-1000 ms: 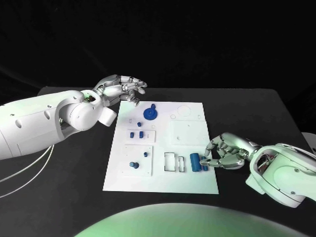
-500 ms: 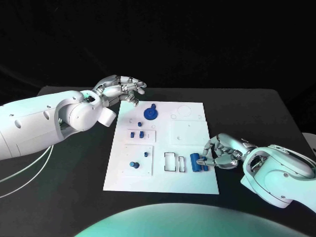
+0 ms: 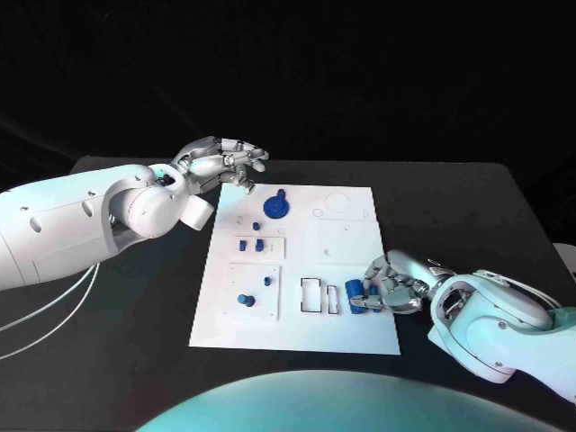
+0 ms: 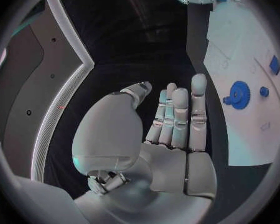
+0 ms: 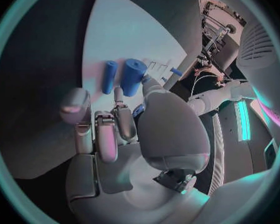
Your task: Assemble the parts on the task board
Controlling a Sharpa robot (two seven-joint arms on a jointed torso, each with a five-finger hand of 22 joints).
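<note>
Black table [image 3: 470, 207] under the white plate, seemingly with pale cables [image 3: 35, 326] at its left side.

Right hand [image 3: 399, 286] crowds blue cylinders [image 3: 357, 295]; task board [image 3: 340, 236] middle open

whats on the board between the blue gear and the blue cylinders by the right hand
In the head view, between the blue gear and the blue cylinders lies bare white task board, faint cutouts only; the small blue pegs sit off to the side.

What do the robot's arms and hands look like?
Both arms are fat, smooth white shells. The left arm has small dark dots on its shell and thin white cables hanging under it. The right arm is white too. The left hand and right hand are shiny silver metal with jointed fingers.
</note>
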